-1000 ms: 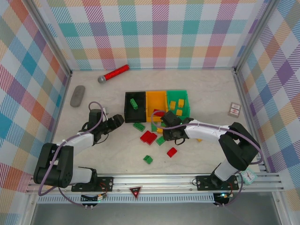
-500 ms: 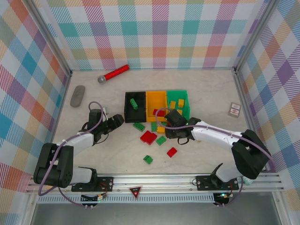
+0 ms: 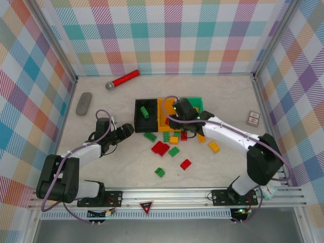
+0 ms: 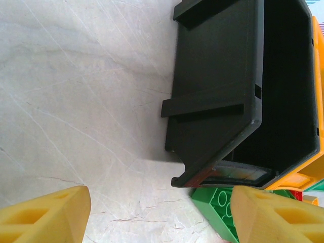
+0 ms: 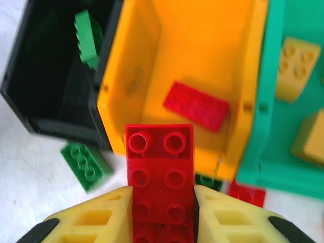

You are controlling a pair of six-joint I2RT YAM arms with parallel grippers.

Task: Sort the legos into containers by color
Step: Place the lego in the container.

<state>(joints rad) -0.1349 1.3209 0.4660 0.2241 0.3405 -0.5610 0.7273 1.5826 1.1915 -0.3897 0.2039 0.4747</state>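
At the orange bin's (image 5: 202, 45) near rim, right jaws pinch a red brick (image 5: 161, 172), studs up, long axis pointing into it. Inside lies another red brick (image 5: 196, 105), while left jaws stand spread.

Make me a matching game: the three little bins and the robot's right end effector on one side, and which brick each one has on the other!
Column one:
1. black rectangular plastic bin
2. orange rectangular plastic bin
3. green rectangular plastic bin
4. right end effector

Column two:
A. yellow studded plastic bricks inside
B. red studded plastic brick gripped
C. green studded plastic brick inside
D. flat red plastic brick lying inside

Pairs: 1-C, 2-D, 3-A, 4-B.
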